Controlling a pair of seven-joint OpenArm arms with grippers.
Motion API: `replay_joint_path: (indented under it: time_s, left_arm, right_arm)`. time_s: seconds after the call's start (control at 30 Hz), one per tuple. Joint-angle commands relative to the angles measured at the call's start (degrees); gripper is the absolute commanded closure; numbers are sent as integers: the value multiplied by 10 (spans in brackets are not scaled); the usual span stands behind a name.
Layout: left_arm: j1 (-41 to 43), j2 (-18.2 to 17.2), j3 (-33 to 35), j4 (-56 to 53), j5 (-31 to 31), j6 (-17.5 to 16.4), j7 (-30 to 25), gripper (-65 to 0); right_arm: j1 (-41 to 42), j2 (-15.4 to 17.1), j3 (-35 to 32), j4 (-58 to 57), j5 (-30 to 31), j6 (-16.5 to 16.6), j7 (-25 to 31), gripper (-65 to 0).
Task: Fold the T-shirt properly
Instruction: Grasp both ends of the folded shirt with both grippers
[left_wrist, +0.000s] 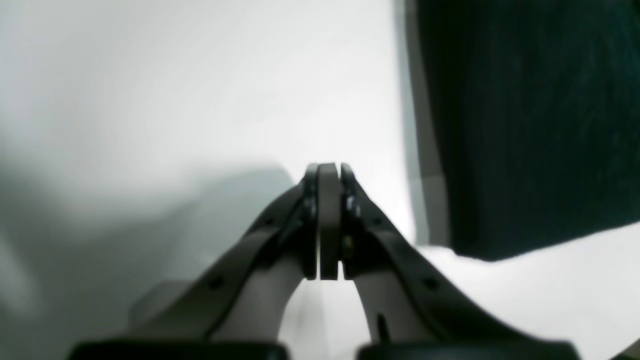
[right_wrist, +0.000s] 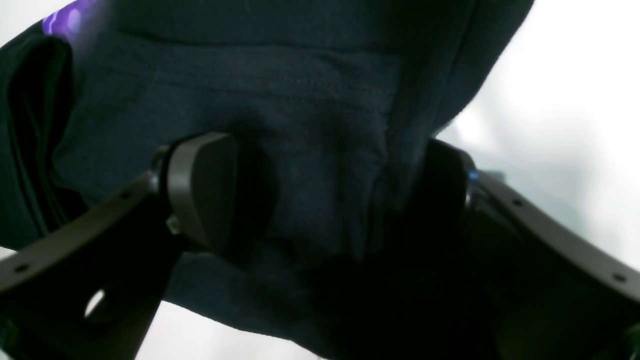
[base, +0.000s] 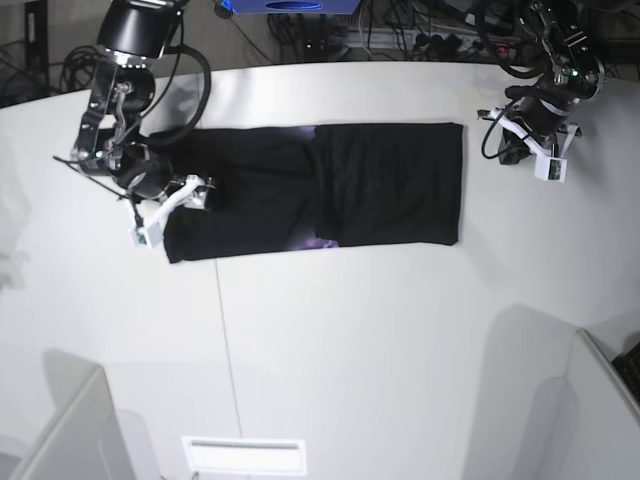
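A large black knitted-cloth T-shirt (base: 315, 192) lies flat as a long, narrow rectangle across the far half of the smooth white bench (base: 350, 340), folded so that one end overlaps the middle, with a small patch of purple print showing at the near edge of that overlap. In the right wrist view its weave is fine and ribbed, with a stitched hem line running across and soft rumpled folds bunched up. The right gripper (right_wrist: 320, 195), matte black with rounded pads, is at the T-shirt's end, its jaws spread wide with the bunched cloth between them, not clamped. The left gripper (left_wrist: 328, 220), slim and dark with grey inner pads, hangs beyond the T-shirt's other end, its jaws pressed together on nothing.
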Motion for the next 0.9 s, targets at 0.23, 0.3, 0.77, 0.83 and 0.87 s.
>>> replay_joint_path:
  time_s: [0.23, 0.3, 0.77, 0.83, 0.87]
  left_arm:
    - [-28, -5, 0, 8, -9, 12, -13, 0]
    - [-29, -5, 0, 8, -9, 41, -13, 0]
    - [-68, -24, 62, -86, -9, 55, -14, 0]
    - [-70, -24, 76, -87, -9, 56, -14, 0]
    - [-71, -24, 85, -87, -9, 57, -14, 0]
  right_arm:
    - [-6, 1, -15, -7, -15, -5, -42, -171]
    - [-2, 2, -16, -7, -16, -5, -41, -99]
    - [10, 16, -21, 71, -17, -71, -46, 0]
    - [10, 21, -45, 86, -17, -83, -46, 0]
    - [9, 28, -60, 92, -17, -99, -46, 0]
